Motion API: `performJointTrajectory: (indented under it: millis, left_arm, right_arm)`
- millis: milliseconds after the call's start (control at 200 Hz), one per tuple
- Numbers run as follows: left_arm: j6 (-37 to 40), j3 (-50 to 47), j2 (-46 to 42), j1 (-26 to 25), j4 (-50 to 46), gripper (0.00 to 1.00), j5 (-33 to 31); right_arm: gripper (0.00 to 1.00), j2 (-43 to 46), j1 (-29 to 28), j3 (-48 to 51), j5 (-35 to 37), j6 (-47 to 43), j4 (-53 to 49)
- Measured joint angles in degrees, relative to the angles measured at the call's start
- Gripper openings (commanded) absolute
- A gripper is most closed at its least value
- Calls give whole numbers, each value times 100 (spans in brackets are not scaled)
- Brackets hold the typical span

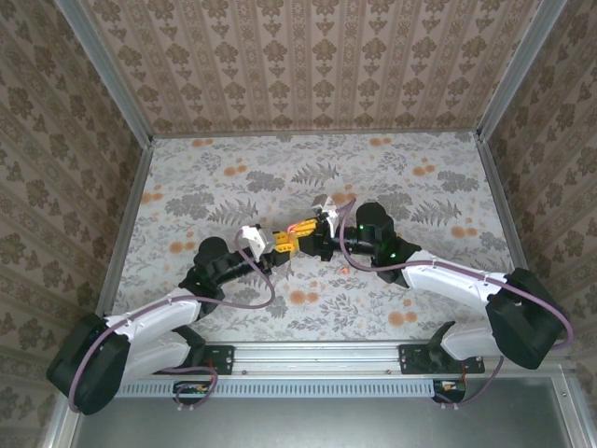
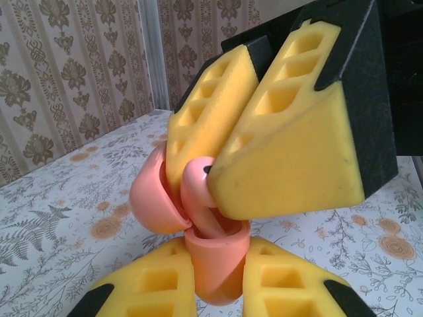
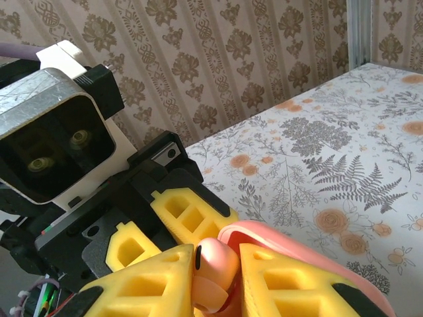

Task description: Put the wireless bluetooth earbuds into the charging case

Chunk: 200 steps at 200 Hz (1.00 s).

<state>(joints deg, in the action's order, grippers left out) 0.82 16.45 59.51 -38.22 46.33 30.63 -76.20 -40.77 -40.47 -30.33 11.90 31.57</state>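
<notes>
1. Two pairs of yellow foam fingers meeting tip to tip over the middle of the desk (image 1: 233, 177), reached from arm bases at 7 and 5 o'clock in the top view.
2. Nearest in the left wrist view, at 6 o'clock: left fingers (image 2: 215, 287) closed tight on the lower half of the charging case (image 2: 215, 264), mouth up and lifted clear of the desk. Judged a steadying hold, to fix the socket for the other arm.
3. Just above, toward 12 o'clock: right fingers (image 3: 215, 281) almost fully closed, pinching one of the wireless bluetooth earbuds (image 2: 197, 181) by its bulb. Stem pointed down into the case mouth, seemingly part way in and not yet seated.
4. Look of the earbud: pinkish, smooth and glossy, with a rounded head and a small dark slit on one side. Same colour as the case, tiny beside the foam pads.
5. Hinged lid (image 2: 153, 198) swung back toward 9 o'clock, just beside the right fingers' farther pad, standing open to free the socket.
6. Farther off: floral desk with a reddish speck (image 1: 347, 269) at 4 o'clock from the fingers, too small to identify. Patterned walls (image 1: 317, 56) behind.
</notes>
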Motion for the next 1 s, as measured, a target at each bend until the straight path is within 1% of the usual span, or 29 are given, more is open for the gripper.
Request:
performJointTrajectory:
  millis: [270,360,440,720,880,1000]
  left_arm:
    - [-42,0,0,0,0,5,0]
    - [-44,0,0,0,0,5,-2]
    - [-50,0,-2,0,-7,5,-26]
    - [-63,0,-81,0,-94,5,-83]
    - [-63,0,-109,0,-92,4,-87]
    - [-63,0,-114,0,-90,5,-87]
  right_arm:
    - [24,-4,0,0,-37,-22,-9]
    - [30,-4,0,0,-35,-35,-24]
    - [33,-4,-2,0,-35,-92,-52]
    - [37,2,-7,0,0,-133,-57]
    - [41,74,-9,0,66,-138,-138]
    - [43,136,-17,0,144,-149,-221]
